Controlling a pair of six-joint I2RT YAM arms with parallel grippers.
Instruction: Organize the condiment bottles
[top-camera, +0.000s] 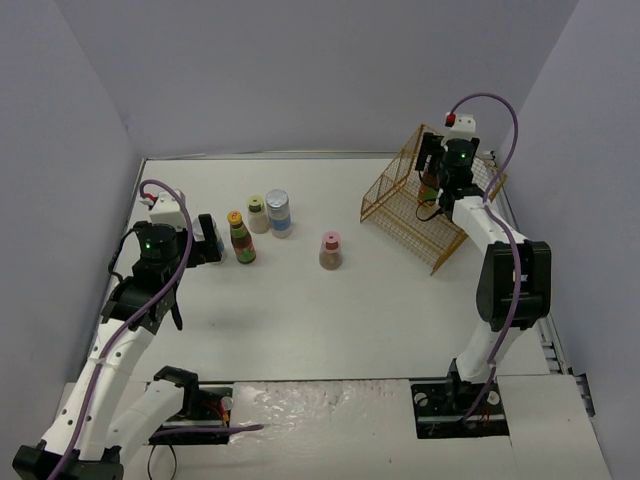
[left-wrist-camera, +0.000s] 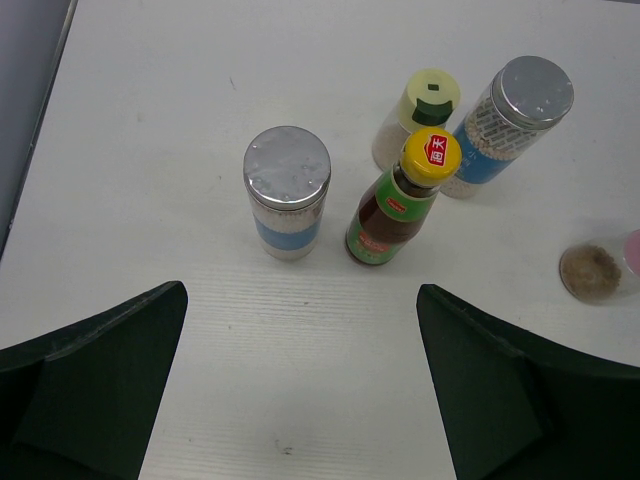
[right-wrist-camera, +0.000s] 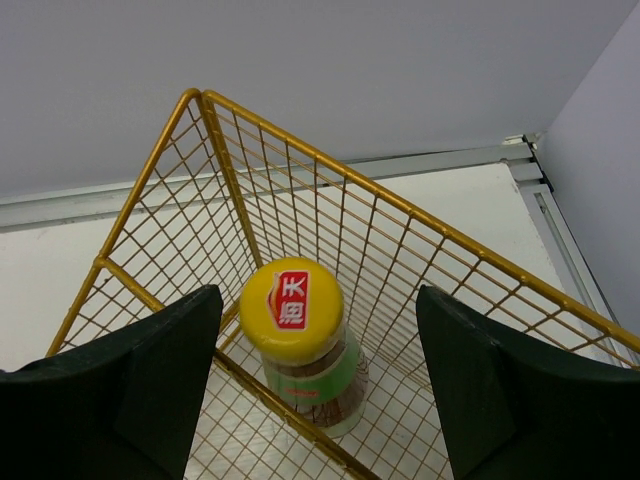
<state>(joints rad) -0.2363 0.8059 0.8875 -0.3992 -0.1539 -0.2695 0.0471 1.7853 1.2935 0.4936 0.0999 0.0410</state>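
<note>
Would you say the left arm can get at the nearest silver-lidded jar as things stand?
Probably yes: the left fingers are open with bare table up to the jar; the sauce bottle close beside it leaves little room.

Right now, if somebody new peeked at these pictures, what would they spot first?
Probably the yellow wire basket at the far right, with the open right gripper reaching in at a yellow-capped sauce bottle inside it. Next, the pink-lidded shaker standing alone mid-table, and a cluster of four bottles bunched before the open left gripper.
</note>
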